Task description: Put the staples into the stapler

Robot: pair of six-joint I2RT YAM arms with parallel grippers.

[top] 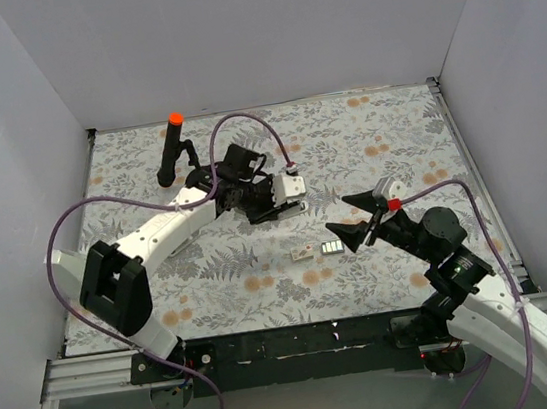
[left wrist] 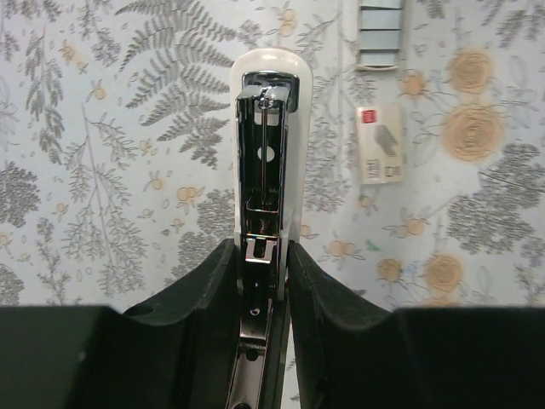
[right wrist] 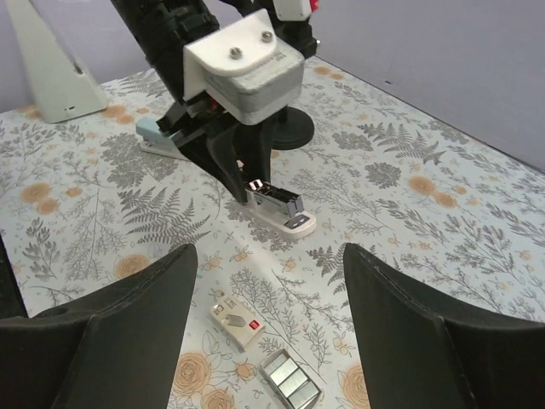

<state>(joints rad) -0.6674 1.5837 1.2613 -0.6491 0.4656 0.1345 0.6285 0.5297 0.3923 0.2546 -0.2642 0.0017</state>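
Left wrist view: left claw (left wrist: 260, 256) is pinching the stapler (left wrist: 264, 128) while the spread right claw (right wrist: 268, 256) is hovering near the staples (right wrist: 289, 381), likely needing to pick them up next.

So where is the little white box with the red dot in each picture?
Top external: the box lies just below the middle.
Left wrist: upper right, right of the stapler.
Right wrist: bottom centre.
Shared landmark: the grey staples lying close beside it.
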